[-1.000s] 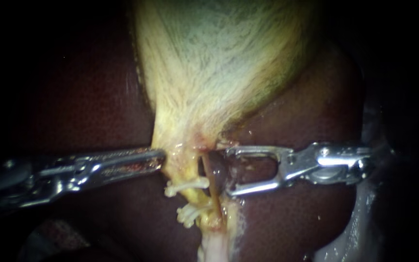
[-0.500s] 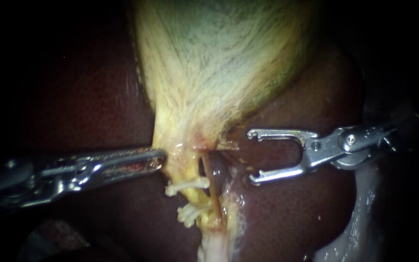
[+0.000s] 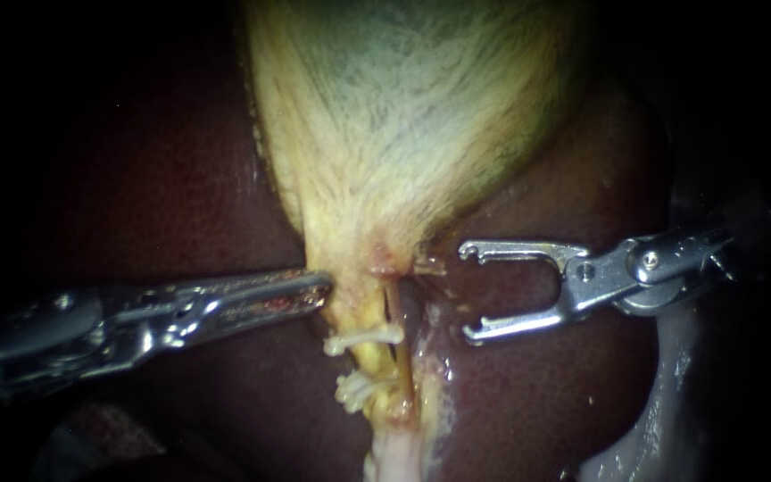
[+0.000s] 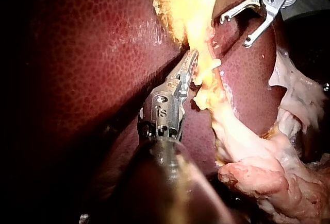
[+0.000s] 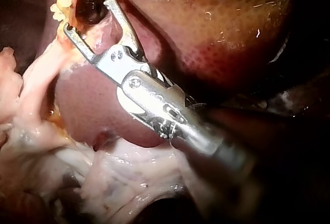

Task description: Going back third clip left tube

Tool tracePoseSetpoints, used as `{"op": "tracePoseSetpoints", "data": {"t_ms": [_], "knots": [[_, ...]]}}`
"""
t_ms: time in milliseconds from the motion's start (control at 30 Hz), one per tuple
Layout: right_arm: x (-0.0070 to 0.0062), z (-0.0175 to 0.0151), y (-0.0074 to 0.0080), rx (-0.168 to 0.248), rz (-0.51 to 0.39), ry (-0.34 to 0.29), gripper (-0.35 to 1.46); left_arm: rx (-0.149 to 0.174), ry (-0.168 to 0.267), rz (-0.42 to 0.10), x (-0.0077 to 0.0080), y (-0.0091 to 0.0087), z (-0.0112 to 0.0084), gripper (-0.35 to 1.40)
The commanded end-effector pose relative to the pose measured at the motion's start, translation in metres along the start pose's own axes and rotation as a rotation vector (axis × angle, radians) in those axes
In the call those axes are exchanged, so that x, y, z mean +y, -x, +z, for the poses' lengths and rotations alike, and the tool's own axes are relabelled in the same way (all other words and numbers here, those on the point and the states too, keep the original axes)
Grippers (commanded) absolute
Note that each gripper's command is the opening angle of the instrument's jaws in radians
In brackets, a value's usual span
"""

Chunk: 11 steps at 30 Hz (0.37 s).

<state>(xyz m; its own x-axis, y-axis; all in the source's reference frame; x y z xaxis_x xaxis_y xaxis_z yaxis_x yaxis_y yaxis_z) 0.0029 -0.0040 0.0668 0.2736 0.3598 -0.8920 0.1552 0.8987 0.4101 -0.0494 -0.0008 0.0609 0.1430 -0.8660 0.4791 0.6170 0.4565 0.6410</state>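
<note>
Liver backs the gallbladder. End effector of the left instrument clamps its neck. That of the right instrument gapes empty near two clips.

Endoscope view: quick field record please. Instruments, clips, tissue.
gallbladder: pale, tapers downward to the tubes
liver: dark red, on both sides of the gallbladder
left tube: yellowish, runs down from the gallbladder's narrow end
clips: at least two white ones across the left tube, upper clip, lower clip
left instrument: tip against the gallbladder's narrow end, just above the upper clip
right instrument: jaws open, nothing between them, over the liver, apart from the left tube
</note>
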Motion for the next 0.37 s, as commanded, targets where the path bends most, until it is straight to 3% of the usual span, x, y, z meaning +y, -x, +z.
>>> {"op": "tracePoseSetpoints", "data": {"t_ms": [33, 367], "knots": [[0.0, 0.0, 0.0, 0.0, -0.001, -0.001, 0.6, 0.005, -0.002, 0.0, -0.0001, -0.0001, 0.0001, -0.16], [0.0, 0.0, 0.0, -0.001, -0.007, -0.001, 0.6, 0.005, -0.002, 0.001, 0.0, -0.0002, 0.0002, -0.16]]}}
